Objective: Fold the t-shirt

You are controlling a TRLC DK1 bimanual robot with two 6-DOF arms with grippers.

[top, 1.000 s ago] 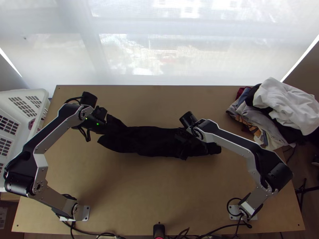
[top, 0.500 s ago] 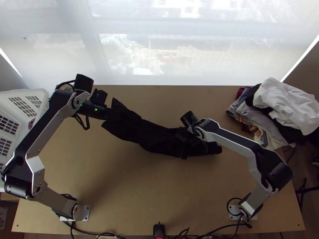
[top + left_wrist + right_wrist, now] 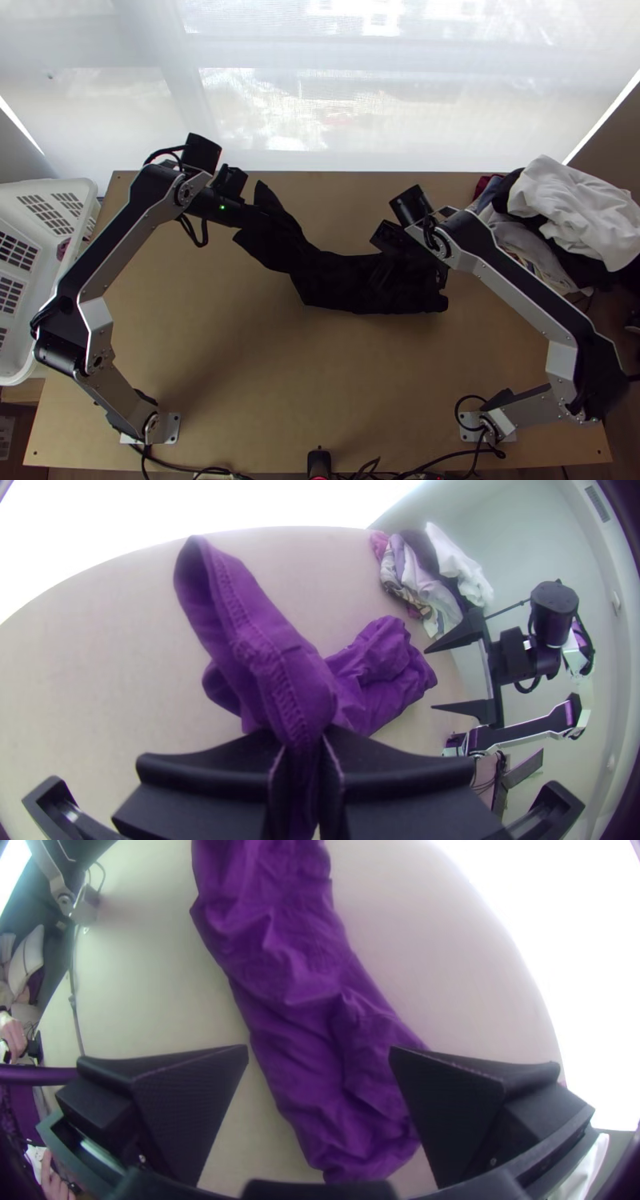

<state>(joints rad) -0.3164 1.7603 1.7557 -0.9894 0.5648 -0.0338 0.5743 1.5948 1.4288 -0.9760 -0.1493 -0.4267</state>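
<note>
The dark t-shirt (image 3: 352,284) lies as a long narrow bundle across the table, its left part raised toward my left gripper (image 3: 254,216). In the left wrist view my left gripper (image 3: 305,747) is shut on one end of the shirt (image 3: 267,640), and a seamed edge flops past the fingers. My right gripper (image 3: 400,268) is over the shirt's right part. The right wrist view has my right gripper (image 3: 319,1057) open, its fingers on either side above the crumpled cloth (image 3: 313,1027), not closed on it.
A pile of clothes (image 3: 568,216) lies at the table's back right corner. A white plastic basket (image 3: 80,192) stands beyond the left edge. Bare wood stretches across the table's front part (image 3: 320,384).
My left gripper has moved back and then right with the shirt's end, bending the bundle. My right gripper has lifted off the cloth and shifted slightly back and right.
</note>
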